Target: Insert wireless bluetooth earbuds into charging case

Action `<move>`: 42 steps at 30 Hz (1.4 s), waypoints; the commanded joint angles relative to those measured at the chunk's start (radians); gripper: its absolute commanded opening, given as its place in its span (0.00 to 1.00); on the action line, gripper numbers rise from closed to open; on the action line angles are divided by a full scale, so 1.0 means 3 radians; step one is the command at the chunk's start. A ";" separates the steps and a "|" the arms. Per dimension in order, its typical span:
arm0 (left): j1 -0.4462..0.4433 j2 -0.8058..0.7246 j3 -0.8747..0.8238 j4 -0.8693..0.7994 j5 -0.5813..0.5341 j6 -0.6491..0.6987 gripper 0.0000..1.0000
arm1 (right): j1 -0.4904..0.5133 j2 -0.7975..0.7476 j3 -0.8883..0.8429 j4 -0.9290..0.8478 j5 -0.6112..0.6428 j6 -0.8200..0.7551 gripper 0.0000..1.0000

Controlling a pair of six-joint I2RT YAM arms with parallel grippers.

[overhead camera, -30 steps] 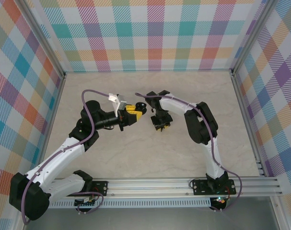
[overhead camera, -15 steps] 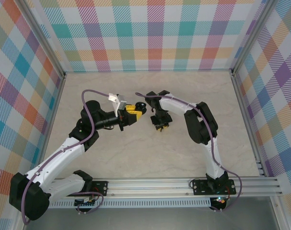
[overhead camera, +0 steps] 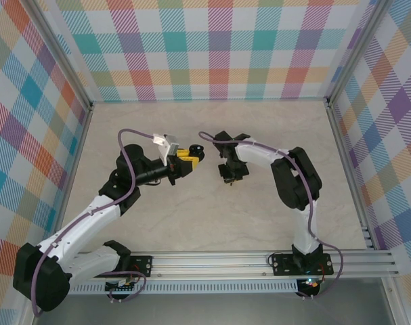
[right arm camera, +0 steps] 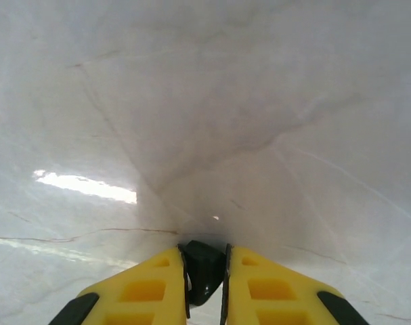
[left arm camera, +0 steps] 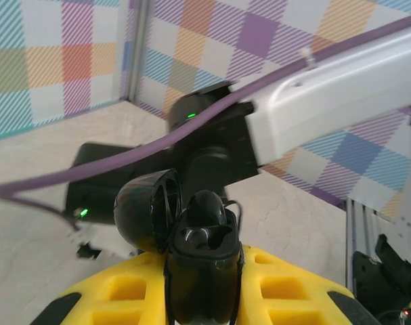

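Left gripper (left arm camera: 204, 274) clamps the open black charging case (left arm camera: 200, 233), lid up. Right gripper (right arm camera: 205, 254) pinches a black earbud (right arm camera: 204, 274) over the table (right arm camera: 191, 101).

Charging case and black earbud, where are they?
charging case (left arm camera: 204, 271): left wrist view, on its open black body.
black earbud (right arm camera: 204, 271): right wrist view, on its dark middle.

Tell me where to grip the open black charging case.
Pinch the charging case across its body's two side walls, coming from the end opposite the lid, as the left gripper does. The lid stands open beside the sockets there, so that end probably should stay free.
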 commanded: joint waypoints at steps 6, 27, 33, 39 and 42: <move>0.0059 0.0199 -0.0212 0.0145 -0.0485 -0.0403 0.00 | -0.0124 -0.0676 -0.0497 0.0612 -0.0059 0.0047 0.17; 0.0061 0.0871 -0.0285 0.0653 -0.0158 -0.0548 0.00 | -0.0162 -0.2119 -0.0975 0.1236 -0.0917 -0.0215 0.17; 0.0052 0.0946 -0.0277 0.0947 0.0257 -0.0298 0.00 | -0.0158 -0.2503 -0.1088 0.1475 -0.1286 -0.0283 0.18; 0.0029 0.0910 -0.0276 0.1204 0.0569 -0.0019 0.00 | -0.0097 -0.2770 -0.1089 0.1577 -0.1477 -0.0309 0.18; -0.0004 0.0886 -0.0200 0.1154 0.0646 0.0086 0.00 | -0.0035 -0.2858 -0.1061 0.1589 -0.1467 -0.0329 0.18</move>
